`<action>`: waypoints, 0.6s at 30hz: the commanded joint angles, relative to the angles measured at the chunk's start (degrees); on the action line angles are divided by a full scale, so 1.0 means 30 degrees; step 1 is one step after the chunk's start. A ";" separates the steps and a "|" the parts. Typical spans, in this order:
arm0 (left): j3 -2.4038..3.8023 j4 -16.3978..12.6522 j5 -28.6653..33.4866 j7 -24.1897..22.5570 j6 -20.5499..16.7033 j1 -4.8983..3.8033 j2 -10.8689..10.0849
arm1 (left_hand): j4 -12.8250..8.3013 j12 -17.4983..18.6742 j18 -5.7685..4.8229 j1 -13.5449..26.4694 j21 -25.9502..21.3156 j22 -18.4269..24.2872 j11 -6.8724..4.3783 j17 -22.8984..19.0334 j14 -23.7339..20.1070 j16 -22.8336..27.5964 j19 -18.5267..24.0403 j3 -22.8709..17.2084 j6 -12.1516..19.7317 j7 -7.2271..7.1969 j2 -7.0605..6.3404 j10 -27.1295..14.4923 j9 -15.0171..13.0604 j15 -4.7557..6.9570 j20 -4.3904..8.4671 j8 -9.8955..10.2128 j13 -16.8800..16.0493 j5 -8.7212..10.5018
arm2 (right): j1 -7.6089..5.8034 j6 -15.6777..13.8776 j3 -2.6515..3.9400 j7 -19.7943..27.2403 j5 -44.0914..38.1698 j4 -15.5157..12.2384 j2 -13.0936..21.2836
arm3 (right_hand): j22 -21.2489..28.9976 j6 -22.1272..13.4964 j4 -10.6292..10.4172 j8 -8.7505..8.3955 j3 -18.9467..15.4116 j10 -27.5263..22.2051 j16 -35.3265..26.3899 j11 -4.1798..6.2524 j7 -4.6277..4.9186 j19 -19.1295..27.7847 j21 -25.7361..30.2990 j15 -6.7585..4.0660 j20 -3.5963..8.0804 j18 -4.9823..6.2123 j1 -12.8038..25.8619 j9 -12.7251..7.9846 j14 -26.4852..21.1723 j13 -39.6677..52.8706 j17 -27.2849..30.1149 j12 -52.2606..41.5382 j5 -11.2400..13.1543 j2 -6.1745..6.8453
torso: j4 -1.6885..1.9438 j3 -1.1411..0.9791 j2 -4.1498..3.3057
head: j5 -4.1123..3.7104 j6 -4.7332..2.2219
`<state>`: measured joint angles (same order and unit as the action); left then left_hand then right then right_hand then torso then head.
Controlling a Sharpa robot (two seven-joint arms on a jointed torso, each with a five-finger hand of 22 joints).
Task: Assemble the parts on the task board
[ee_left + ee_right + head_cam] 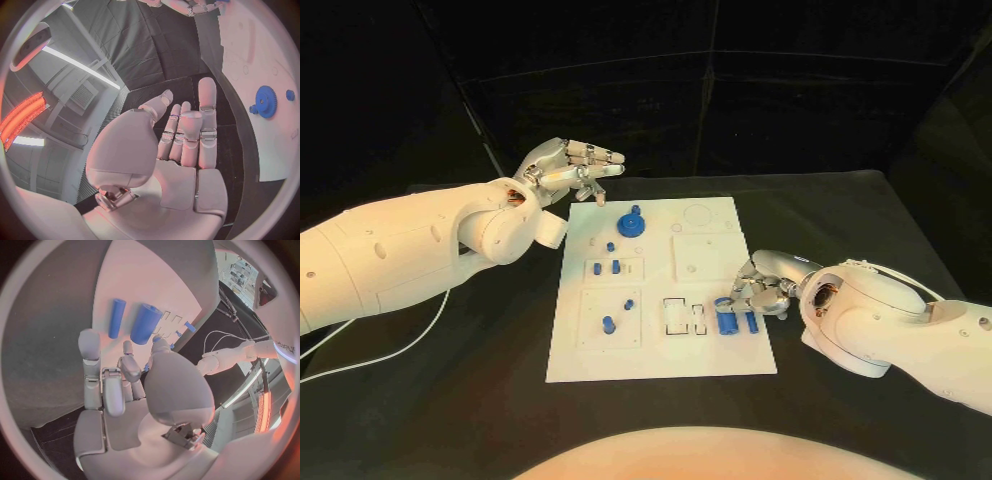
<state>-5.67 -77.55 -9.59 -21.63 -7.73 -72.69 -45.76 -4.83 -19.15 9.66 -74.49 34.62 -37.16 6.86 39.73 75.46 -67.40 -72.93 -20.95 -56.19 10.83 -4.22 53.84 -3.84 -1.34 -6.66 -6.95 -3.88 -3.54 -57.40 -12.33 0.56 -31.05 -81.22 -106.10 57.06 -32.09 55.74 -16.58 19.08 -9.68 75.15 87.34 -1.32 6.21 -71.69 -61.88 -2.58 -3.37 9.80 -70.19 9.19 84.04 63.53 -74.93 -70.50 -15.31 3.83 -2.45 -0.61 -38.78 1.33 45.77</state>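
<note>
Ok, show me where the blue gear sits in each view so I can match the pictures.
Head view: blue gear at the white board's far end, near the left robot hand.
Left wrist view: at the right rim, on the board.
Right wrist view: not in it.
Shared landmark: the white board.

The task board [707, 355] is lying in the middle of the table [473, 400]. A gear-shaped part [632, 222] is sitting at the board's far left. Two cylinder parts [737, 321] are lying at the board's near right edge, with small parts [606, 268] sitting left of them.
</note>
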 commanded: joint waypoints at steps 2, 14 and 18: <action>0.0011 -0.0028 0.0068 -0.0048 0.0216 -0.0023 0.0016 | -0.0010 -0.0057 0.0249 0.0006 -0.0082 0.0017 0.0038 0.0013 -0.0100 -0.0122 -0.0042 0.0075 0.0173 -0.0021 0.0200 -0.0114 -0.0007 -0.0088 -0.0115 -0.0130 -0.0021 0.0079 | 0.0137 0.0980 -0.0004 -0.0204 -0.0323 0.0123 -0.0179 | -0.0060 0.0070 -0.0040 0.0148 -0.0126 0.0192 0.0103 0.0010 -0.0132 -0.0073 -0.0111 -0.0057 0.0016 -0.0246 0.0183 0.0041 0.1581 0.0047 -0.3012 -0.0142 0.0033 0.0057 | 0.0008 0.0020 -0.0010 | 0.0041 0.0113; 0.0011 -0.0050 0.0068 0.0079 0.0338 -0.0024 -0.0024 | -0.0004 -0.0073 0.0250 0.0008 -0.0085 0.0021 0.0039 0.0091 -0.0074 -0.0166 -0.0047 0.0093 0.0182 -0.0019 0.0204 -0.0132 -0.0008 -0.0089 -0.0116 -0.0138 -0.0023 0.0079 | 0.0239 0.2107 -0.0006 -0.0426 -0.1020 0.0400 -0.0589 | -0.0075 0.0041 -0.0045 0.0316 -0.0215 0.0201 0.0073 0.0039 -0.0164 -0.0057 -0.0111 -0.0086 0.0045 -0.0250 0.0293 0.0154 0.1566 0.0123 -0.2941 -0.0157 0.0291 -0.0051 | 0.0029 0.0004 0.0005 | 0.0339 0.0255; 0.0011 -0.0056 0.0068 0.0102 0.0356 -0.0024 -0.0033 | -0.0004 -0.0073 0.0250 0.0008 -0.0085 0.0021 0.0039 0.0091 -0.0074 -0.0166 -0.0047 0.0093 0.0182 -0.0019 0.0204 -0.0132 -0.0008 -0.0089 -0.0116 -0.0138 -0.0023 0.0079 | 0.0251 0.2174 -0.0006 -0.0443 -0.1242 0.0476 -0.0742 | -0.0022 0.0031 0.0012 0.0383 -0.0221 0.0188 0.0054 0.0051 -0.0177 -0.0025 -0.0078 -0.0094 0.0052 -0.0243 0.0171 0.0200 0.1555 0.0128 -0.2899 -0.0142 0.0330 -0.0044 | 0.0015 -0.0003 0.0010 | 0.0345 0.0263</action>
<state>-5.67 -77.61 -9.59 -21.31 -7.49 -72.69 -45.82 -4.83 -19.15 9.66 -74.49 34.62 -37.16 6.86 39.95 75.46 -67.64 -72.93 -20.95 -55.99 10.63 -4.22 53.84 -3.84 -1.34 -6.66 -7.16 -3.87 -3.54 -56.95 -8.46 0.85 -31.72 -83.72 -104.87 54.98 -32.24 56.19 -16.57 20.47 -9.99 75.35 87.52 -1.12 5.84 -71.68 -61.88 -2.58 -3.37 9.80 -69.87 9.79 84.04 63.87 -74.92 -70.72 -14.52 3.52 -2.37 -0.60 -38.78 2.36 46.54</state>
